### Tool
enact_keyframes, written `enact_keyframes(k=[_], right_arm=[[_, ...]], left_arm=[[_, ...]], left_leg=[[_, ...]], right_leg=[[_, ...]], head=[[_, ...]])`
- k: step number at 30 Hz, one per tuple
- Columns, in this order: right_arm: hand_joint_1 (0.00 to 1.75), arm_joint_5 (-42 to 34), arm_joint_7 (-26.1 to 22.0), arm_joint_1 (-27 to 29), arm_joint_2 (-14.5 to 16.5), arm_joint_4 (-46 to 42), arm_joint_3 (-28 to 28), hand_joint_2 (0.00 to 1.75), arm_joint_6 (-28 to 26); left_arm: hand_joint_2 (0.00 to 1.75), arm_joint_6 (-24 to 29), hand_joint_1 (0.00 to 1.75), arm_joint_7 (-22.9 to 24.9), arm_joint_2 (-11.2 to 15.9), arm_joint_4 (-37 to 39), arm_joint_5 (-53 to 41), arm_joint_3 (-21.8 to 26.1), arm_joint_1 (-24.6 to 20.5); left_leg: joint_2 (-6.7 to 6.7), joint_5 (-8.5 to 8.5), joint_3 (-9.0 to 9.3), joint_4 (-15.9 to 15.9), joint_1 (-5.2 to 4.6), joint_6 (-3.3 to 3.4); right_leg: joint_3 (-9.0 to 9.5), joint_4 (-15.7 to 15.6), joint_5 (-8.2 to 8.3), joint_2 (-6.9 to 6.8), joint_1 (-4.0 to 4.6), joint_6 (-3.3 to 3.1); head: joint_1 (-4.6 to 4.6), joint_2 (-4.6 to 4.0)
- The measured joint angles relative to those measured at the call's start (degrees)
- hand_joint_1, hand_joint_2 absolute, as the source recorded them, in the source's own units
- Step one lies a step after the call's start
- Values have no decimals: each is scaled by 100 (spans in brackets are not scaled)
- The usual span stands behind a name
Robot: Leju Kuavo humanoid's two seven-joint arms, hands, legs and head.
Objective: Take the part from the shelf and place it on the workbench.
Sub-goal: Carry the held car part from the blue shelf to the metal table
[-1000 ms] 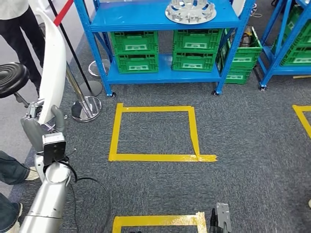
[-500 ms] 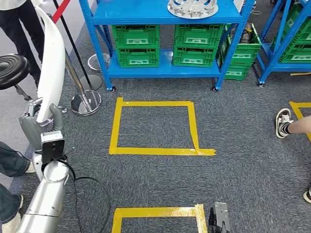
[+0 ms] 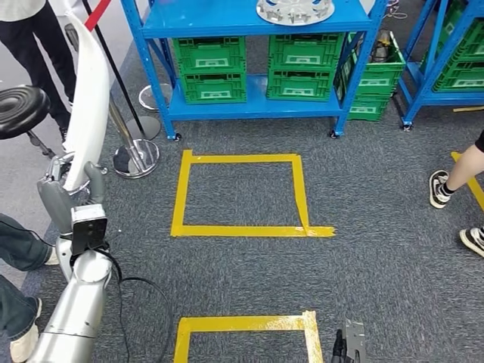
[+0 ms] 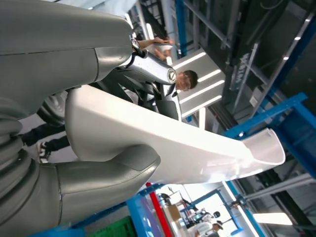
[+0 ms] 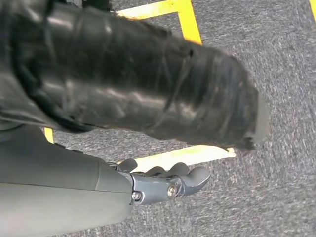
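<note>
White part (image 3: 91,98) in a grey hand (image 3: 63,198); yellow tape (image 3: 240,227) on dark grey speckled carpet (image 3: 376,272); blue shelf (image 3: 251,19), green crates (image 3: 208,64).

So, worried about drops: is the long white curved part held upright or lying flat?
Upright: the long white curved part rises from the left hand.

A shelf (image 3: 251,19) stands at the far side of the floor (image 3: 370,265). Crates (image 3: 208,66) sit in it, low down, and a round part (image 3: 294,10) lies on top. A tape square (image 3: 243,195) lies on the floor in front of the shelf, and a second tape square (image 3: 245,327) lies nearer. At the left, the left hand (image 3: 66,193) holds a long part (image 3: 91,98) upright. A stool (image 3: 20,110) is at the far left, a post base (image 3: 136,160) just right of it. A person's feet (image 3: 454,204) are at the right.
</note>
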Motion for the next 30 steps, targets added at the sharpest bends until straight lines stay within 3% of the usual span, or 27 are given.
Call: enact_keyframes(k=[3, 4, 5, 6, 9, 11, 14, 18, 27, 29, 30], right_arm=[[0, -1, 3, 1, 0, 1, -36, 0, 4], [0, -1, 4, 7, 0, 1, -42, 0, 6], [0, -1, 4, 12, 0, 1, -46, 0, 7], [0, -1, 3, 13, 0, 1, -50, 0, 7], [0, -1, -4, 5, 0, -1, -57, 0, 7], [0, -1, -6, 2, 0, 0, -60, 0, 7], [0, -30, -6, 6, 0, 1, -75, 0, 9], [0, -201, 21, -3, -2, 0, -193, 0, 8], [0, -280, 75, -2, -16, 0, -473, 0, -9], [0, -272, 75, 0, -22, 0, -486, 0, -6], [0, -270, 75, 1, -26, -1, -495, 0, -6]], left_arm=[[175, 0, 175, 0, 10, 3, 0, -3, 9], [175, 0, 175, 0, 12, 5, 1, -3, 17], [175, 0, 175, 0, 12, 8, 1, -3, 23], [175, 0, 175, 0, 13, 10, 1, -3, 26], [175, 0, 175, 0, 16, 11, 0, -3, 16], [175, 0, 175, 0, 16, 12, -1, -4, 11], [175, 0, 175, 0, 13, 14, -1, -1, 20], [175, 0, 175, 0, 18, 14, -7, 7, 20], [175, 1, 175, 22, 57, 13, -16, 6, 18], [175, 0, 175, 27, 55, 11, -20, 6, 13], [175, 0, 175, 27, 54, 11, -22, 7, 12]], left_leg=[[-2, -591, -399, 1058, 11, -61], [-2, -697, -493, 1343, 13, -64], [-2, -695, -495, 1430, 13, -56], [-2, -585, -382, 1276, 12, -37], [-6, -134, 242, 158, -14, 71], [-7, -96, 394, -199, -32, 105], [-10, -99, 370, -249, -38, 75], [-11, -88, 349, -233, -55, 100], [-11, -26, 287, -221, -97, 257], [2, 32, 299, -293, -67, 318], [6, 60, 297, -324, -49, 345]], right_leg=[[-61, -1, 50, -5, 8, -72], [-81, 0, 62, -6, 16, -80], [-96, 1, 73, -7, 23, -84], [-102, 2, 81, -7, 30, -83], [-105, 6, 97, -1, 54, -58], [-151, 24, 108, -2, 76, -32], [-202, 44, 116, -13, 80, -39], [-200, 10, 156, -12, 61, 22], [-231, -45, 243, -12, 9, 176], [-307, 73, 128, -7, 11, 209], [-414, 300, -31, -5, 11, 220]], head=[[-21, -1], [-22, -1], [-22, -1], [-21, -1], [-18, -1], [-16, -1], [-13, 0], [-14, -1], [-18, 0], [-9, -1], [1, -1]])
